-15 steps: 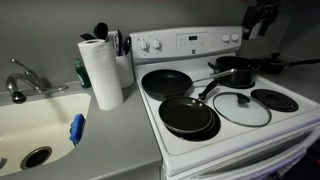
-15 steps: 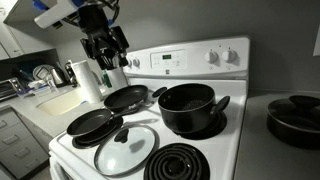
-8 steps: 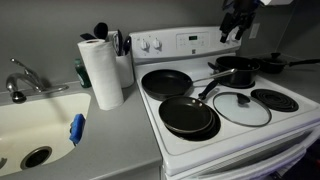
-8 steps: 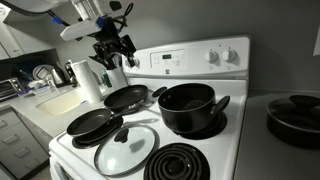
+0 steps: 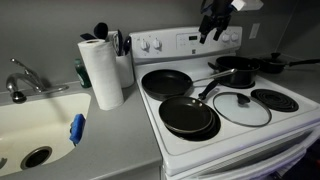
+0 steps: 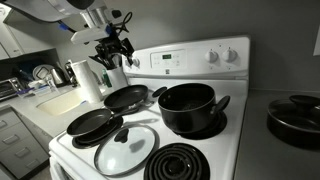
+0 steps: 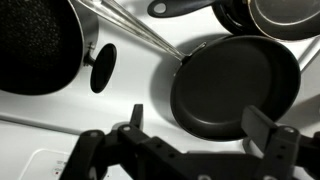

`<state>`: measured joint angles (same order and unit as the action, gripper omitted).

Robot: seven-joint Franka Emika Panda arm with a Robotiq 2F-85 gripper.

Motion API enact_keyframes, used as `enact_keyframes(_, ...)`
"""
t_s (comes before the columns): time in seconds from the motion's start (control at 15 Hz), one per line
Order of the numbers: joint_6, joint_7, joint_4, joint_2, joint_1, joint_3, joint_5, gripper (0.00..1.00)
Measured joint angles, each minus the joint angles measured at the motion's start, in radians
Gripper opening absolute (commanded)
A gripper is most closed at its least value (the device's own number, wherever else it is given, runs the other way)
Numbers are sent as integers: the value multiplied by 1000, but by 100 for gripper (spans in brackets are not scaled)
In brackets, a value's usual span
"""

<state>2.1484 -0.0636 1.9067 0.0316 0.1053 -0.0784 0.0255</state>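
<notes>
From my remote seat, the biggest thing I see is the white stove (image 5: 215,150) (image 6: 195,60), with the grey bench (image 5: 110,140) and its sink (image 5: 30,118) beside it in an exterior view. On the stove's back row stands a black pot (image 5: 236,70) (image 6: 188,110), which fills the left edge of the wrist view (image 7: 35,45). Next to it is the rear frying pan (image 5: 165,82) (image 6: 127,98), flat on its burner and empty. 1 more pan, the front frying pan (image 5: 188,116) (image 6: 90,124), sits just in front of it, and a glass lid (image 5: 241,107) (image 6: 125,150) lies flat at the front beside that pan. A paper towel roll (image 5: 101,72) (image 6: 90,82) stands upright on the bench near the stove's back corner. My pincer (image 5: 213,22) (image 6: 112,52) hangs high over the back of the stove, up by the control panel, well apart from everything. In the wrist view, the pincer (image 7: 195,135) has its 2 fingers spread wide with nothing between them. The rear frying pan (image 7: 235,90) lies below, just beyond the fingertips and a little toward the finger at the picture's right edge. Its long handle runs off to the upper left of that picture.
</notes>
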Motion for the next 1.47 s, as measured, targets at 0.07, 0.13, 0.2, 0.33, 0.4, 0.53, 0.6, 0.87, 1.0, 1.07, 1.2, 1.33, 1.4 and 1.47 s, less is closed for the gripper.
enact_keyframes(0.07,1,5,-23,-21,4,-4,-6,100)
enact_keyframes(0.13,0,8,-42,-39,6,-6,-10,100)
enact_keyframes(0.2,0,10,-54,-51,7,-7,-12,100)
enact_keyframes(0.33,0,12,-65,-61,7,-7,-12,100)
enact_keyframes(0.4,0,11,-65,-62,7,-7,-12,100)
enact_keyframes(0.53,45,14,-62,-63,7,-8,-24,100)
enact_keyframes(0.6,94,26,-60,-69,7,-8,-38,100)
enact_keyframes(0.87,351,135,-84,-158,10,-27,-123,100)
enact_keyframes(1.0,432,204,-126,-229,11,-52,-185,100)
enact_keyframes(1.07,455,238,-155,-267,10,-68,-216,100)
enact_keyframes(1.2,462,297,-223,-334,9,-105,-258,100)
enact_keyframes(1.33,458,320,-295,-391,9,-140,-269,100)
enact_keyframes(1.4,456,324,-331,-415,9,-155,-269,100)
enact_keyframes(1.47,453,330,-368,-436,9,-169,-269,100)
